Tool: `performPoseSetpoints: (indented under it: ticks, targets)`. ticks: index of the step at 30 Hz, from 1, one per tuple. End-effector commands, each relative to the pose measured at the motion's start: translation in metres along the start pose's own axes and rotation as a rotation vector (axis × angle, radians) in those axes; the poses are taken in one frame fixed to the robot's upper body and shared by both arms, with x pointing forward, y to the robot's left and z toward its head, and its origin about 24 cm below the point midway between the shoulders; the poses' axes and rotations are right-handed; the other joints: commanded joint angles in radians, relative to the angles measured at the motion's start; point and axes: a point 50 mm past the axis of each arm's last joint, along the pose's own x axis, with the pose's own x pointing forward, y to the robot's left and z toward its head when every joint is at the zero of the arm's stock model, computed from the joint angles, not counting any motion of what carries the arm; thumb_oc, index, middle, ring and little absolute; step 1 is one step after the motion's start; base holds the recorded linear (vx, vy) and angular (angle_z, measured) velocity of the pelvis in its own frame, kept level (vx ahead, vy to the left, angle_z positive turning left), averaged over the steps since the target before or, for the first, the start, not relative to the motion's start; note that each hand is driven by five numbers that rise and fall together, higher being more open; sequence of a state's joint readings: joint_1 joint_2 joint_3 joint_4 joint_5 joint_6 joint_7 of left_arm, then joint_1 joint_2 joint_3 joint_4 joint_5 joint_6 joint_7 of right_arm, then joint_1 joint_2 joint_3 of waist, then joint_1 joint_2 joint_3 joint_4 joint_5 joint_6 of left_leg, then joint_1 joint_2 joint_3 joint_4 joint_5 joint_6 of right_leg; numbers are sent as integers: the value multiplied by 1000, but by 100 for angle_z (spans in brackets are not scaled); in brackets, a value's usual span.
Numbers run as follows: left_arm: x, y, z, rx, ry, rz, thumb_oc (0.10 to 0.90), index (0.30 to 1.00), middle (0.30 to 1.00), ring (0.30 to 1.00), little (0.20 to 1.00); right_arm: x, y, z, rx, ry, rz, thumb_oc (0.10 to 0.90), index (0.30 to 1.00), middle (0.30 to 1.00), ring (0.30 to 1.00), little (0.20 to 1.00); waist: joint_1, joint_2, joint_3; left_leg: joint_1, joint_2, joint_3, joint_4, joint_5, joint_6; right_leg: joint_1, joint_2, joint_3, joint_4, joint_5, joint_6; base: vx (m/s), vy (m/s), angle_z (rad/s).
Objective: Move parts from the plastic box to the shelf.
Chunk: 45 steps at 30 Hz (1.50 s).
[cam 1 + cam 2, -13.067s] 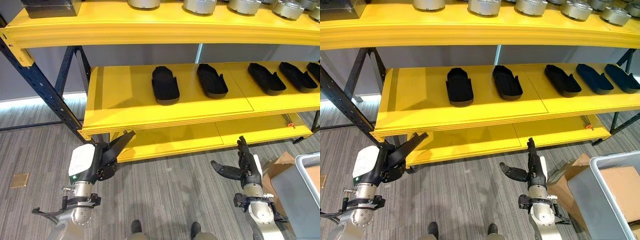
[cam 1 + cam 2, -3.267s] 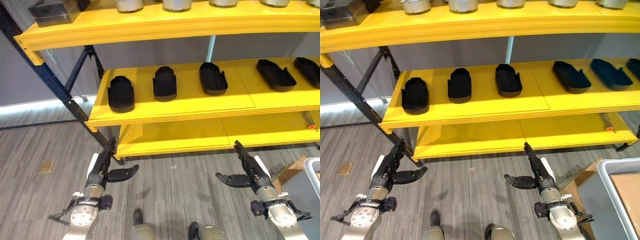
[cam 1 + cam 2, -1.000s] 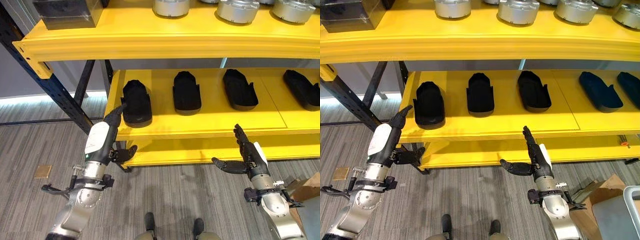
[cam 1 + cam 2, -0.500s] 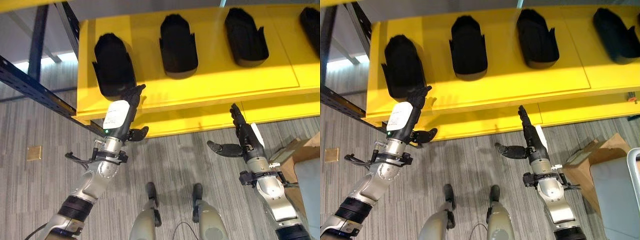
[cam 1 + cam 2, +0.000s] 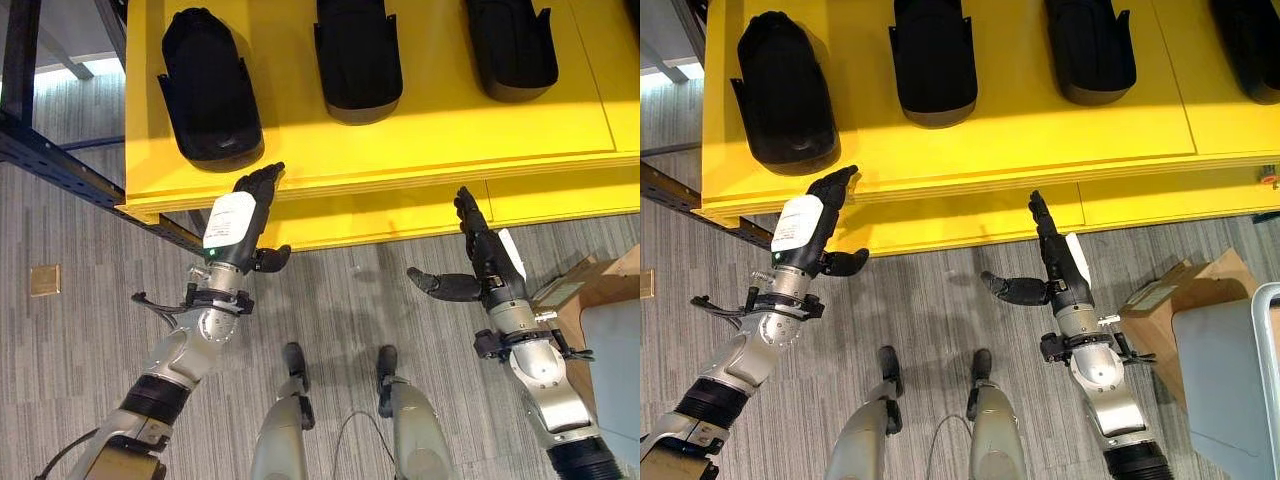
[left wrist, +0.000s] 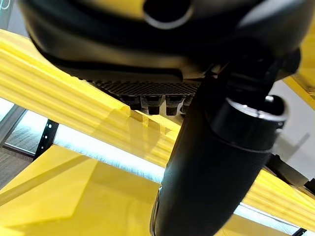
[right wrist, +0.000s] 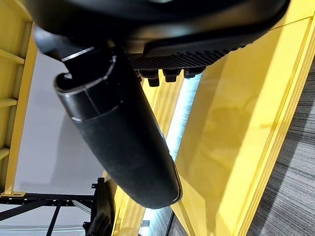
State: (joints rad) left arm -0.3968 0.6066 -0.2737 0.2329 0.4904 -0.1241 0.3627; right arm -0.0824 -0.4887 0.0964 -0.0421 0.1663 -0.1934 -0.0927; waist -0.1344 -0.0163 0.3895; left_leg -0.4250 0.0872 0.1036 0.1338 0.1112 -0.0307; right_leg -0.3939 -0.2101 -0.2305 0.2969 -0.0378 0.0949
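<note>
Both hands empty, fingers straight. Left hand (image 5: pixel 240 215) at the yellow shelf (image 5: pixel 420 150) lip — leftmost black part (image 5: pixel 207 88) just beyond, long axis running away from it. Right hand (image 5: pixel 487 262) lower, farther off. Grey plastic box (image 5: pixel 1230 380) to the right.

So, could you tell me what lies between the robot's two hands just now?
The yellow lower shelf and bare grey floor, seen in the left eye view; the left hand and right hand hold nothing, just below the yellow shelf.
</note>
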Motion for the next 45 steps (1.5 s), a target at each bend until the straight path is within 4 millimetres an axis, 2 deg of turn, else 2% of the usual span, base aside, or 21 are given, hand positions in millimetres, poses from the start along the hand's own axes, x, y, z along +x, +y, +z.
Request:
performPoseSetpoints:
  ticks: [1,7,10,25,36,45]
  targets:
    - [21,33,8,54,-64,159,900,1000,1000,1000,1000,5,-6,49,27,-278,0,900,1000,1000,1000,1000,-3,-33,-94,7,117,-62,160,-178,-86,-16,-82,16,-52,65,82,0,0,0]
    - [18,41,-1,109,-31,183,900,1000,1000,1000,1000,3,-8,49,25,-275,-4,900,1000,1000,1000,1000,-3,-32,-95,-1,117,-64,159,-177,-88,-25,-76,18,-57,65,80,0,0,0]
    - [17,51,-9,151,-9,198,900,1000,1000,1000,1000,1,-10,47,24,-260,-2,900,1000,1000,1000,1000,-3,-30,-96,-11,116,-65,165,-179,-89,-31,-75,19,-57,65,76,0,0,0]
    - [13,61,-26,161,67,183,900,1000,1000,1000,1000,-3,-11,44,22,-234,35,900,1000,1000,1000,1000,-6,-30,-93,-32,112,-66,187,-189,-88,-43,-72,25,-51,61,72,0,0,0]
    - [19,67,-33,186,95,177,900,1000,1000,1000,1000,-5,-8,41,29,-214,62,900,1000,1000,1000,1000,-8,-25,-89,-40,108,-65,196,-199,-87,-47,-70,27,-43,50,71,3,0,0]
    - [23,86,-43,215,125,186,900,1000,1000,1000,1000,-9,-10,37,28,-193,70,900,1000,1000,1000,1000,-14,-21,-93,-56,104,-66,206,-201,-87,-55,-72,28,-40,50,72,0,0,0]
